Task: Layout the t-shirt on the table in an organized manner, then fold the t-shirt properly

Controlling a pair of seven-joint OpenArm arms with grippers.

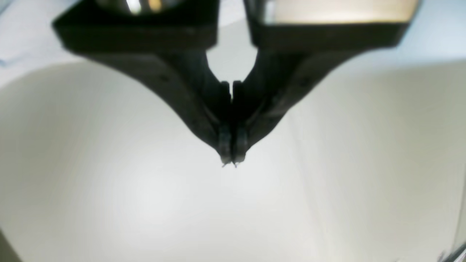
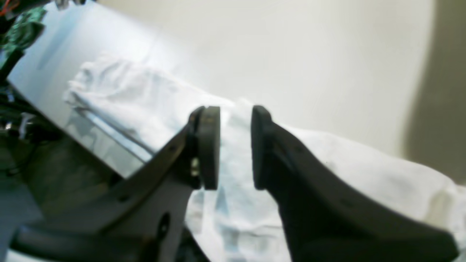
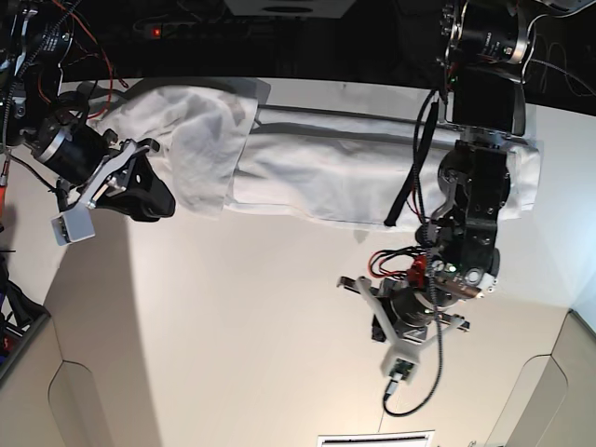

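Observation:
The white t-shirt (image 3: 326,168) lies wrinkled in a long band along the far side of the table (image 3: 233,326), with a bunched fold at its left end. My right gripper (image 3: 154,200) is open beside that fold. In the right wrist view its jaws (image 2: 235,145) stand apart with the t-shirt (image 2: 127,94) showing between and beyond them. My left gripper (image 3: 399,321) is over bare table in front of the shirt. In the left wrist view it (image 1: 229,162) is shut and empty above the table (image 1: 145,203), and white cloth shows along the top edge.
The left arm's body (image 3: 475,186) and its black cable (image 3: 410,177) cross over the shirt's right part. Wiring and electronics (image 3: 37,56) sit at the far left. The table's near corners are cut away (image 3: 28,372).

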